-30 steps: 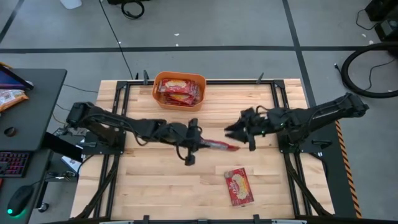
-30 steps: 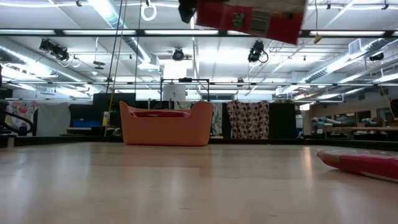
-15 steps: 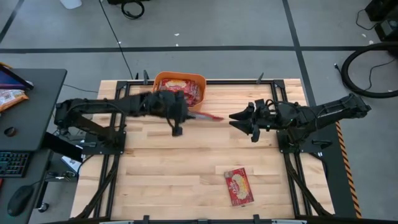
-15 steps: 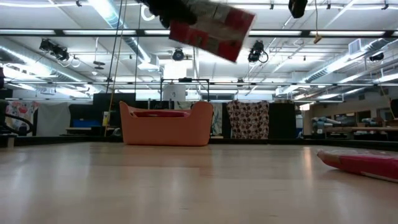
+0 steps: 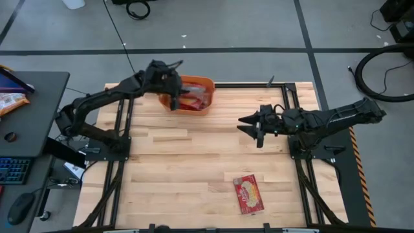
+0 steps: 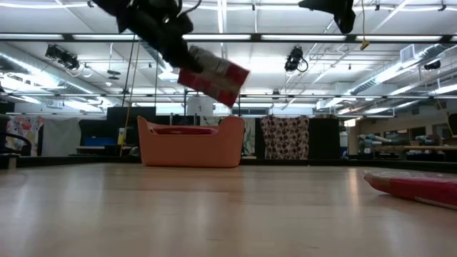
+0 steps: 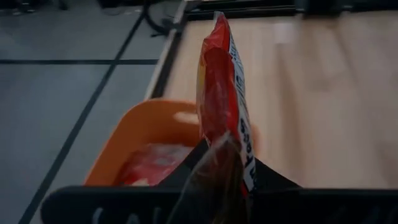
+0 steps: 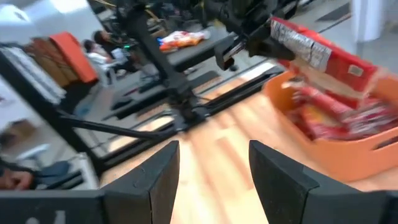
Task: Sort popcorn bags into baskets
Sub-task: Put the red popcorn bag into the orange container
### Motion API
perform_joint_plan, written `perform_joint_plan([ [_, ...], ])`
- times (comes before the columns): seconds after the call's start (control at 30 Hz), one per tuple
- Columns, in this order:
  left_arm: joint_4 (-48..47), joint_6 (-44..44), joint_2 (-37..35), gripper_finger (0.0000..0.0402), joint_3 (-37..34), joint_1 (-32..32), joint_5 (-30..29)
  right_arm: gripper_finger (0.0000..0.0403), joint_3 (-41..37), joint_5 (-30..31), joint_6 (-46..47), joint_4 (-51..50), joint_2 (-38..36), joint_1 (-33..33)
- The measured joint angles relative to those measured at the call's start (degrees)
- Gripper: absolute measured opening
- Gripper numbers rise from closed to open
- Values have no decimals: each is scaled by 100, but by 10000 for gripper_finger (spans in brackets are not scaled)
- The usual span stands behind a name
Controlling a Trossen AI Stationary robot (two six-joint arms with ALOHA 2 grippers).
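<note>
Overhead, item one: left gripper (image 5: 173, 90) at the near-left rim of the orange basket (image 5: 208, 84), clamped on a red popcorn bag (image 5: 184, 98) held over the bags already inside. Item two: right gripper (image 5: 249, 127) in mid-table, well apart from the basket, fingers spread and holding nothing. Item three: one more bag (image 5: 248, 193) flat on the boards toward the table's near edge, right of centre.

Table-level entry: held bag (image 6: 213, 75) tilted and clearly above the basket wall (image 6: 191, 149); loose bag (image 6: 418, 185) lying at the right margin.

Left wrist entry: bag (image 7: 221, 93) pinched by its lower end, standing edge-on, with most of it hanging over the basket opening. Risk, as judged: released here, it may tip over the wall and land outside, or stay propped on the rim.

Right wrist entry: own fingers (image 8: 155, 180) apart, nothing between; held bag (image 8: 323, 56) above the heaped bags in the basket (image 8: 373, 155). Risk, as judged: the heap sits near wall height, so another bag could slide off.
</note>
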Motion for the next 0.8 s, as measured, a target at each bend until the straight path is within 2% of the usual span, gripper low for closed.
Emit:
perform_joint_plan([
  [0.23, 1460, 334, 0, 29, -981, 653, -116, 197, 0, -5, -409, -17, 0, -354],
  [0.4, 2307, 1172, 81, 29, -1623, 1020, -150, 197, 0, -48, -166, -34, 0, -485],
  [0.5, 2407, 1628, 213, 29, -1846, 1203, -190, 197, 0, 63, -110, -58, 20, -576],
  [0.63, 2394, 2220, 419, 35, -1941, 1250, -694, 197, 0, 173, 262, -43, 57, -799],
  [0.8, 2373, 2689, 428, 72, -1947, 1164, -1243, 197, 0, 107, 727, -67, 117, -1062],
])
